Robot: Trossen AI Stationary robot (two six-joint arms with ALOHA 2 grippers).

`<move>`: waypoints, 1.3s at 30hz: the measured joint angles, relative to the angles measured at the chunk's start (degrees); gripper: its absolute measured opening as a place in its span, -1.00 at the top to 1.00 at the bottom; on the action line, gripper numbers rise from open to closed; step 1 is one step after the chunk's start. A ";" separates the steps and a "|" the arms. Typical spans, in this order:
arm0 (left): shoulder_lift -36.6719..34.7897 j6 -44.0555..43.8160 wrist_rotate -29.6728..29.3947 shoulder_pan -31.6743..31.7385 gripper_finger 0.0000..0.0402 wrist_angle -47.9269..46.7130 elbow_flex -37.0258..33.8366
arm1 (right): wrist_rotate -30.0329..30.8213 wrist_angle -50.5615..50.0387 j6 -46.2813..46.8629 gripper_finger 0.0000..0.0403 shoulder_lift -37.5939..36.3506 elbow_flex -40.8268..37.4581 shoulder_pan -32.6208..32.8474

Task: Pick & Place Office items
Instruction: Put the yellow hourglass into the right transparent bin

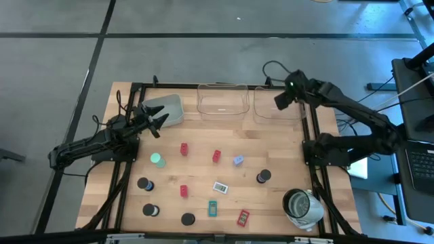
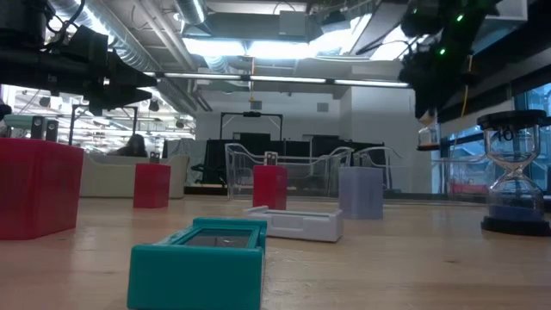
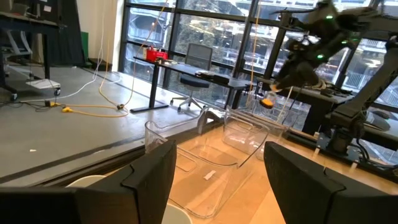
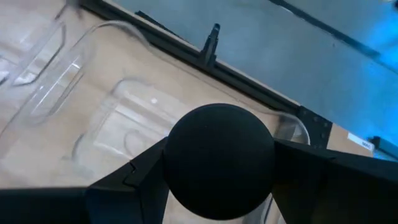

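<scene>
One black-capped sand timer (image 4: 219, 160) clamped between the right gripper (image 1: 280, 100) fingers above the right clear tray (image 1: 277, 106) at the table's one o'clock, left gripper (image 1: 157, 120) jaws apart, empty, beside the grey tray (image 1: 169, 108) at ten o'clock, remaining office items (image 1: 217, 156) scattered mid-table.

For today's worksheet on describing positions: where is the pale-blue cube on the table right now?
In the high view, the pale-blue cube sits near the table's middle, slightly right, between a red block and a black-capped sand timer.

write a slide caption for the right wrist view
Right gripper holds a black-capped sand timer above a clear tray.
</scene>
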 joint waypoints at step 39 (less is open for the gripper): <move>0.00 -0.06 0.22 0.02 -0.19 -0.02 0.00 | -10.21 23.61 -0.13 -0.09 25.57 -0.11 1.38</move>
